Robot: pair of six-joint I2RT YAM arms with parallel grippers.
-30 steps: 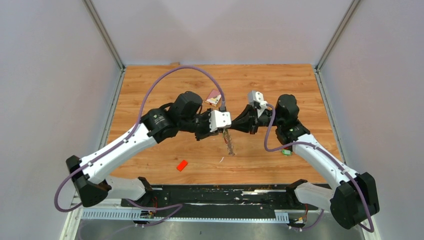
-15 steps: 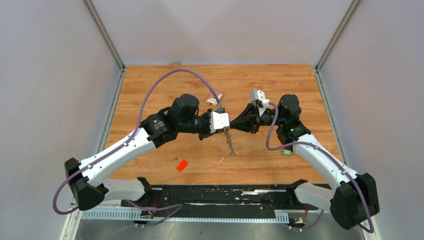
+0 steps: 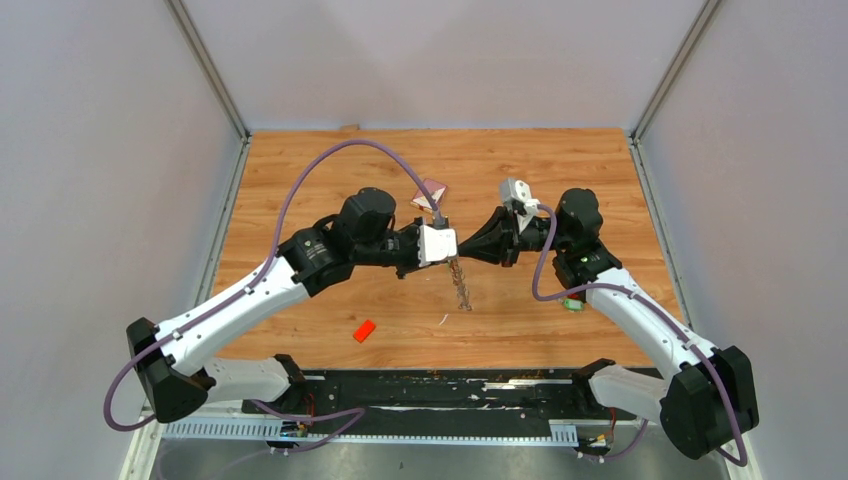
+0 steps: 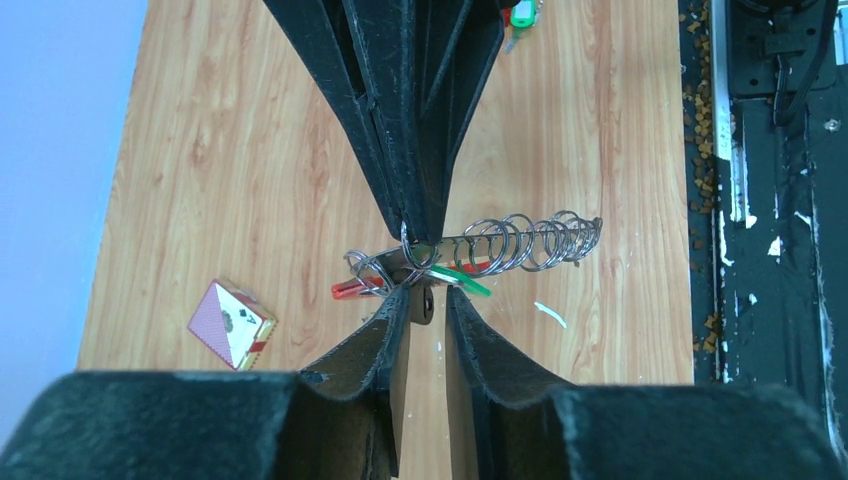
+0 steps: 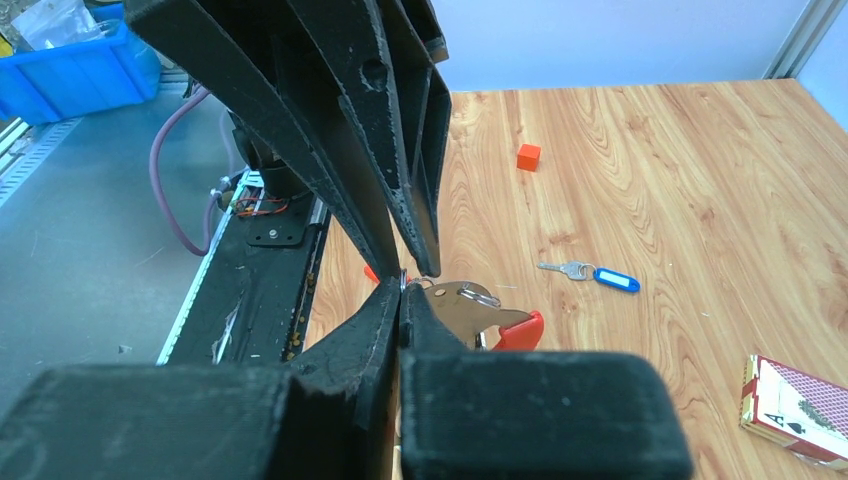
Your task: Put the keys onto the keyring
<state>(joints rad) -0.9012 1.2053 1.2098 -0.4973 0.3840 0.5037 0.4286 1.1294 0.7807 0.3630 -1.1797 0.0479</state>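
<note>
Keyring (image 3: 459, 283): raised over mid-counter (image 3: 300, 170), between jaws meeting from left and right.
Card pack (image 3: 429, 193): on the counter just behind.
Small block (image 3: 364, 331): front left.
Tagged key (image 3: 572, 304): right, beside the right arm.

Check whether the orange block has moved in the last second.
No. The orange block lies in the same spot, with the same gap to the black rail below it in the top view.
</note>
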